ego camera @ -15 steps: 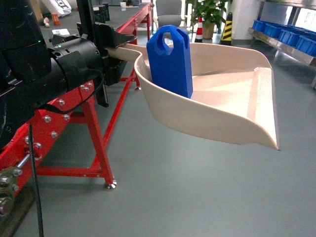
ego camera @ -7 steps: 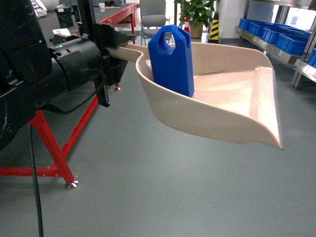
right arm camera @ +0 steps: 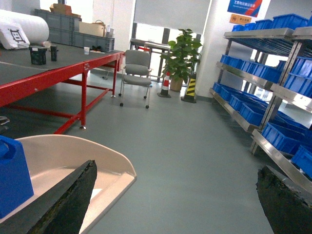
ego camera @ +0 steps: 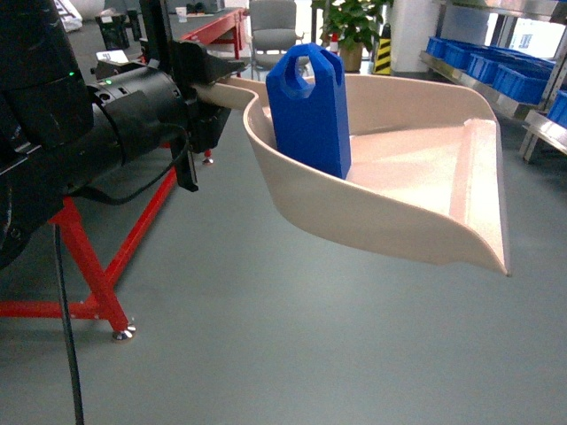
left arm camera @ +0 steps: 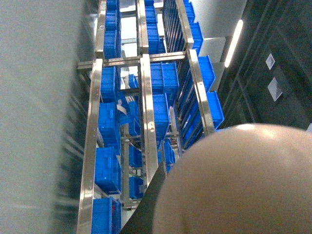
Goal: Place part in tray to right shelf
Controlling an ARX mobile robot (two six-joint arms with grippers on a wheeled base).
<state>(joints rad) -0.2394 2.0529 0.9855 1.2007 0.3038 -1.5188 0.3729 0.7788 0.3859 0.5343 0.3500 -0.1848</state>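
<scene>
The cream tray (ego camera: 416, 204) hangs in the air over the grey floor. My left gripper (ego camera: 211, 87) is shut on its handle at the upper left of the head view. The blue part (ego camera: 307, 111) stands upright inside the tray against its near wall. The left wrist view shows the tray's underside (left arm camera: 243, 185), one dark finger (left arm camera: 148, 207) and the right shelf (left arm camera: 146, 112) with blue crates. My right gripper (right arm camera: 175, 204) is open, with floor and the tray's end showing between its fingers. The tray (right arm camera: 73, 156) and part (right arm camera: 12, 175) lie to its left, the right shelf (right arm camera: 273, 97) to its right.
A red-framed table (ego camera: 97, 266) stands at the left behind my left arm. A grey chair (right arm camera: 136, 73), a potted plant (right arm camera: 183, 53) and a yellow-black post (right arm camera: 190, 90) stand at the far end. The shelf's steel rail (ego camera: 496, 88) shows at the head view's upper right.
The scene has slid left in the head view: the red table frame has moved off leftward and more of the shelf shows at right. Tray and part keep their place in my left gripper.
</scene>
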